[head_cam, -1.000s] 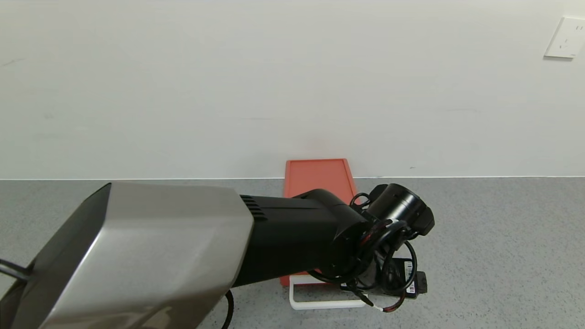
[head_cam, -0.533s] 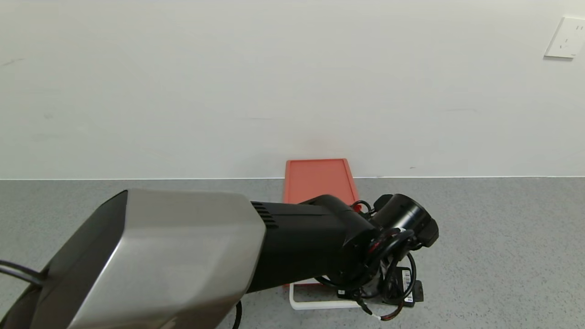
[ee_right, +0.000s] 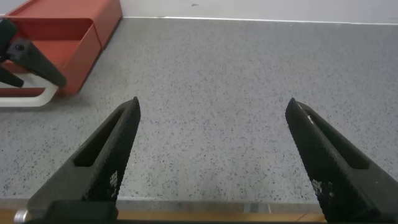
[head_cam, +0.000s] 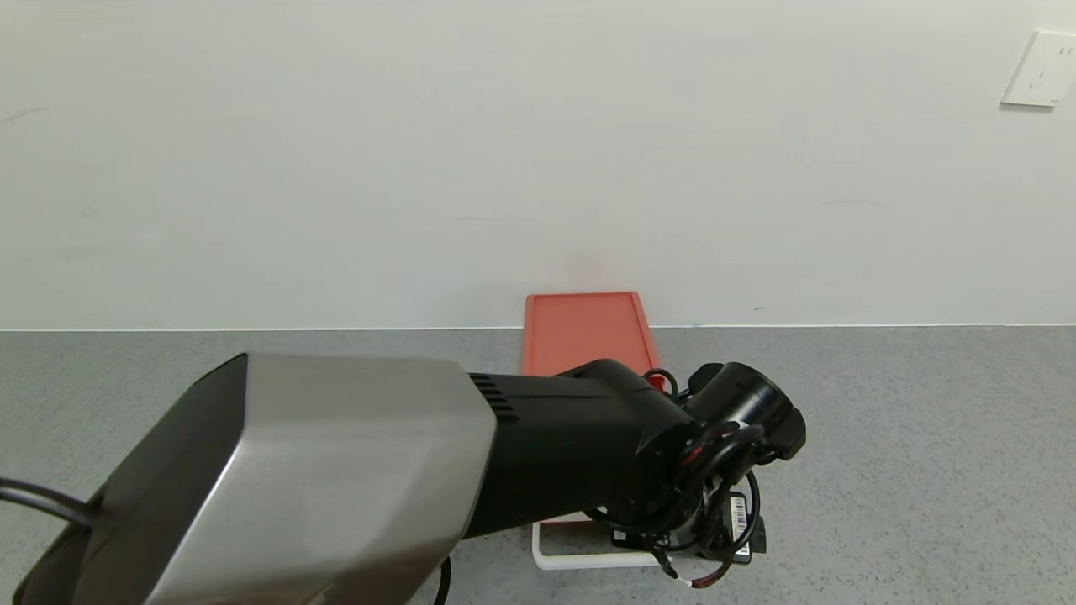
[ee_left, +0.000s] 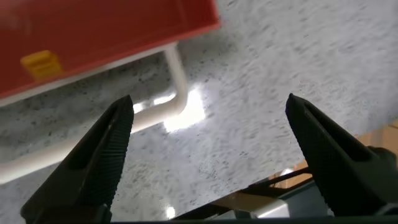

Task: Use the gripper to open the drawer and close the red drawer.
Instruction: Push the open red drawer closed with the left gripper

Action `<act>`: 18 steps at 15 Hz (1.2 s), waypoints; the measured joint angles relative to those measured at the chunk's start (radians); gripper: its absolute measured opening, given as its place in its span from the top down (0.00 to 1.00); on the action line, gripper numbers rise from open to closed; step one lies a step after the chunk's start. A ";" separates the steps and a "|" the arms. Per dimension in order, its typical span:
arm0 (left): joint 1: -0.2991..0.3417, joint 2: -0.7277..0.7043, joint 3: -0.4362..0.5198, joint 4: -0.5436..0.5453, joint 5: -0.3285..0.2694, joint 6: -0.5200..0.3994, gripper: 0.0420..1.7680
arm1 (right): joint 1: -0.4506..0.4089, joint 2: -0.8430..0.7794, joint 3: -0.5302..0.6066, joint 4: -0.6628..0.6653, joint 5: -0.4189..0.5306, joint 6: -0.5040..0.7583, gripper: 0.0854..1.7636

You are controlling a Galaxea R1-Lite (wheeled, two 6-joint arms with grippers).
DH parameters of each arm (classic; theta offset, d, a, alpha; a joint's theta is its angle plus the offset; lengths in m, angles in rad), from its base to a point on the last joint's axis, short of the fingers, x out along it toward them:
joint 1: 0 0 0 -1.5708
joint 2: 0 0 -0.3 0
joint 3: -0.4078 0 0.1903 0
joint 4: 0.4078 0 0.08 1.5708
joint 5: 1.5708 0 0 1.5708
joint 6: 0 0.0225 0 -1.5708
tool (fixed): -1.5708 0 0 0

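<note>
Left claw [ee_left: 208, 155] has dropped lower at the white handle [head_cam: 588, 559] of the red drawer [head_cam: 586, 332] on the table [head_cam: 925, 437], fingers spread; grasp appears imminent. Right claw [ee_right: 211, 158] idle, spread.

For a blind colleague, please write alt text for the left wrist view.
The open left gripper hovers over the grey table, its fingers either side of a corner of the white handle on the red drawer.

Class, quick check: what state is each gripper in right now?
Left gripper: open, holding nothing, over the white handle of the red drawer.
Right gripper: open, empty, above the grey table.
</note>
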State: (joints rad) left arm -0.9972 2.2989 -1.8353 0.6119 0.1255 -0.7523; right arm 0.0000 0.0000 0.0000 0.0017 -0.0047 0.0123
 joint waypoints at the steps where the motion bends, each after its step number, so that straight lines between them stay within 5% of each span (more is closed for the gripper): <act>1: -0.001 -0.002 -0.005 0.044 0.000 -0.001 0.01 | 0.000 0.000 0.000 0.000 0.000 0.000 0.03; 9: 0.002 -0.003 -0.081 0.324 0.000 -0.120 0.01 | 0.000 0.000 0.000 0.000 0.000 0.000 0.03; 18: -0.024 0.000 0.029 0.315 0.115 -0.250 0.01 | 0.000 0.000 0.000 0.000 0.000 0.000 0.03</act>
State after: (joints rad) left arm -1.0209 2.2985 -1.8068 0.9266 0.2409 -1.0021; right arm 0.0000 0.0000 0.0000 0.0017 -0.0047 0.0123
